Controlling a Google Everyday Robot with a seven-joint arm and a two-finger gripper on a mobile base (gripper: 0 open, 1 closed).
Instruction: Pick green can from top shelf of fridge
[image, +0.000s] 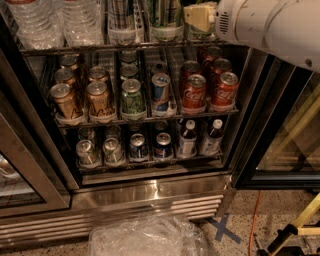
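The fridge (150, 192) stands open with wire racks of drinks. The top shelf (75, 49) runs along the upper edge of the view with white lane trays. It holds clear water bottles (55, 20) on the left and tall slim cans in the middle. One tall greenish can (165, 14) stands in a white tray, cut off by the top edge. My gripper (199, 17), pale yellow at the end of the white arm (270, 25), is at top-shelf height just right of that can. It covers the lane behind it, where only a can's base (200, 34) shows.
The middle rack holds short soda cans: tan ones (65, 100), a mottled green one (132, 97), red cola cans (194, 92). The bottom rack holds cans and small bottles (187, 137). A glass door (285, 145) stands open on the right. A crumpled plastic sheet (150, 237) lies on the floor.
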